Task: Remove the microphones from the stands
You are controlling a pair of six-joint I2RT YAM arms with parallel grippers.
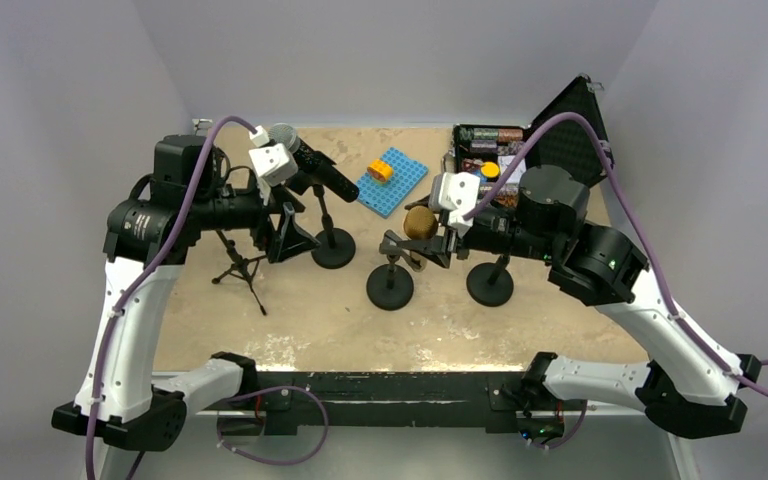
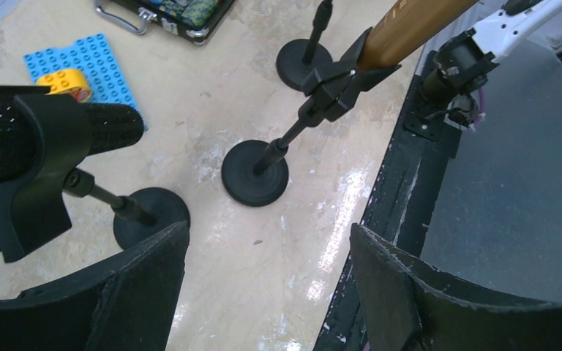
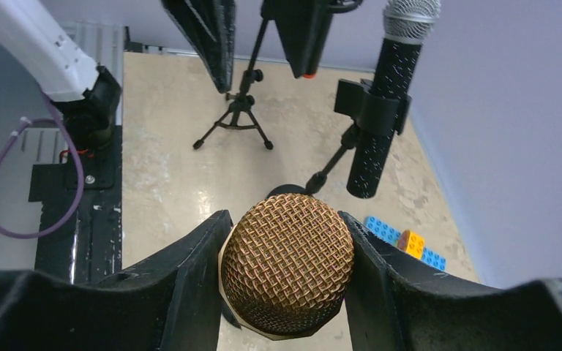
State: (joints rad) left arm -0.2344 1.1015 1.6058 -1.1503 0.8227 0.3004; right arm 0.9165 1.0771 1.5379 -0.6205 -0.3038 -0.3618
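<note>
A gold microphone with a mesh head (image 1: 420,222) sits in the clip of a black round-base stand (image 1: 390,288) at the table's middle. My right gripper (image 1: 422,242) is shut on that mesh head (image 3: 287,259), with a finger (image 3: 190,270) pressed on each side. In the left wrist view its gold handle (image 2: 410,25) lies in the clip (image 2: 336,77) above the stand base (image 2: 255,173). My left gripper (image 2: 267,285) is open and empty, hanging over bare table beside a black microphone (image 1: 320,168) held in its own stand.
A third round-base stand (image 1: 490,284) is under my right arm. A small tripod (image 1: 240,268) stands at the left. A blue brick plate with a yellow brick (image 1: 392,180) lies at the back. An open black case (image 1: 560,140) is at the back right.
</note>
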